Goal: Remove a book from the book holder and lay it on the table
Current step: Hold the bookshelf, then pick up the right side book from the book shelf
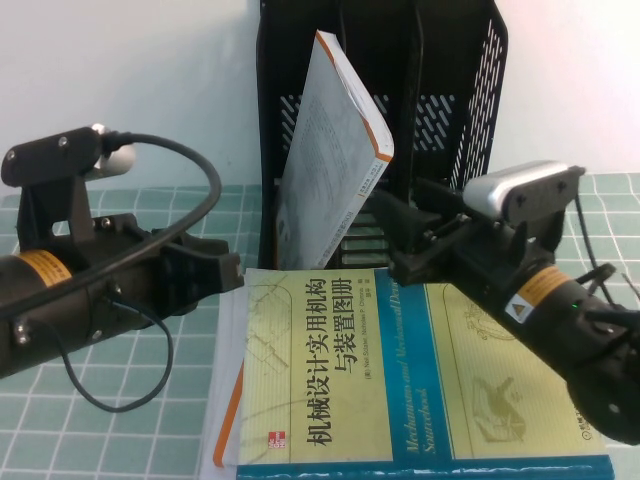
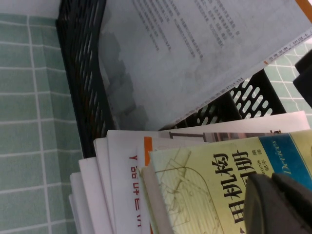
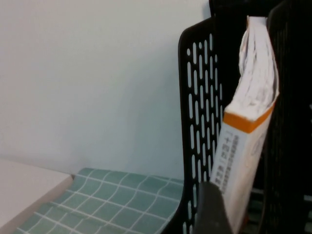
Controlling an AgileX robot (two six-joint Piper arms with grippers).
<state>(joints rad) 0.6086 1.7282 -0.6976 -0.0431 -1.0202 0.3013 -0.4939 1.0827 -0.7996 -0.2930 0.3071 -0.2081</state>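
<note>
A white book with an orange-edged spine (image 1: 335, 150) leans tilted in the black mesh book holder (image 1: 470, 110) at the back centre. My right gripper (image 1: 385, 225) reaches into the holder at the book's spine. In the right wrist view one finger (image 3: 210, 212) shows in front of the book (image 3: 243, 146); the other finger is not clearly visible. My left gripper (image 1: 230, 272) is shut and empty, at the far left corner of the book stack. The left wrist view shows its fingertips (image 2: 278, 204) over the stack's top book, with the leaning book (image 2: 204, 58) and the holder (image 2: 83, 73) beyond.
A stack of books lies flat in front of the holder; the top one is yellow-green and blue (image 1: 400, 370) and also shows in the left wrist view (image 2: 209, 175). A green tiled mat (image 1: 120, 420) covers the table. A white wall stands behind.
</note>
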